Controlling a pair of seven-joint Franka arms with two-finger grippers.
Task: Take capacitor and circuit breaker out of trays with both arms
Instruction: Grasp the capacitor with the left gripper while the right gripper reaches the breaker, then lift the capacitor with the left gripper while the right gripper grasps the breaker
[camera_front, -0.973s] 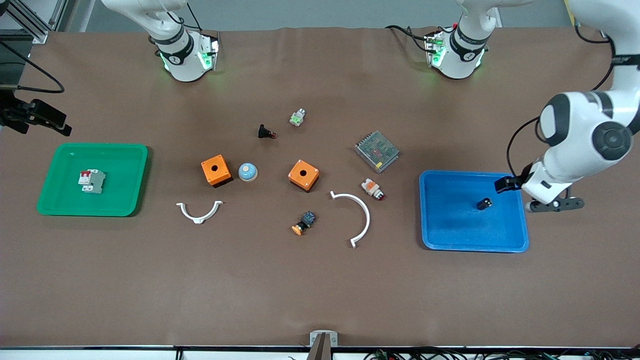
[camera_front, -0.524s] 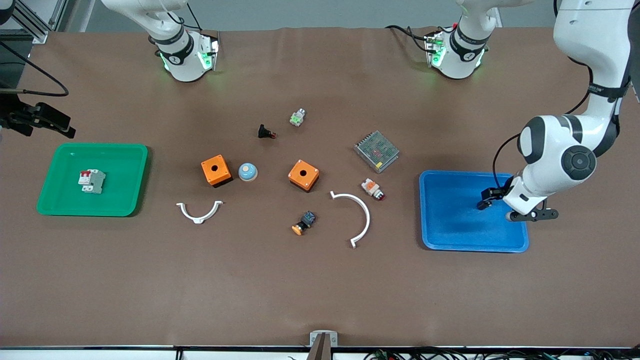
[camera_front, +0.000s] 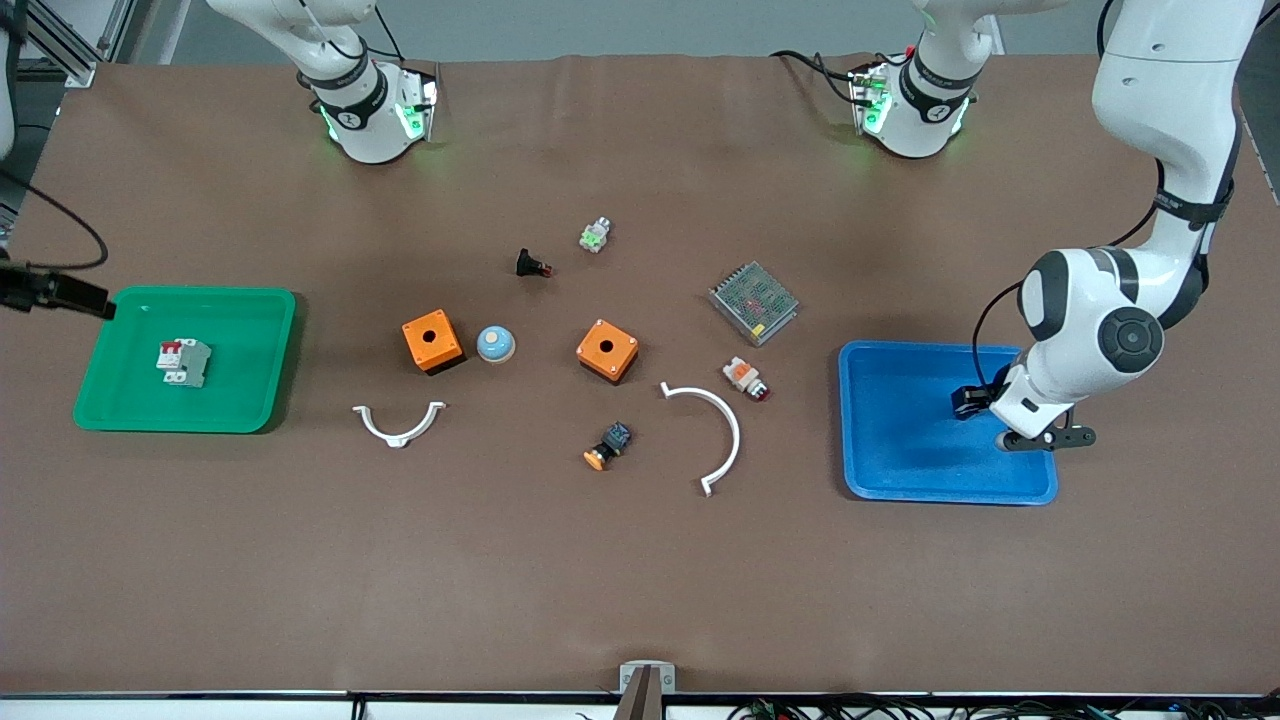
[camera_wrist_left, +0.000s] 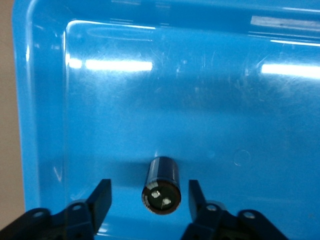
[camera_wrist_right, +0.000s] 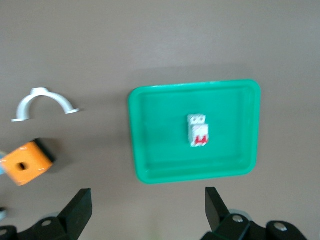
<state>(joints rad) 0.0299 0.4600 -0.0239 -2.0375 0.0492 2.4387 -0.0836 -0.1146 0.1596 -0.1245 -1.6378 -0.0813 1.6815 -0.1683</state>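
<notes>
The capacitor (camera_wrist_left: 161, 185) lies on its side in the blue tray (camera_front: 900, 470), between the left gripper (camera_wrist_left: 148, 204)'s spread fingers, untouched. The right gripper (camera_wrist_right: 149, 210) is spread above the brown table (camera_front: 640, 580), breaker (camera_front: 183, 361) flat in the green tray (camera_front: 120, 415).

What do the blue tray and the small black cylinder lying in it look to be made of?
Blue tray: probably glossy moulded plastic, judging by bright light streaks and rounded corners. Small black cylinder, the capacitor: smooth, slightly shiny sleeve, plastic or coated metal; its end shows two pale metallic-looking spots.
</notes>
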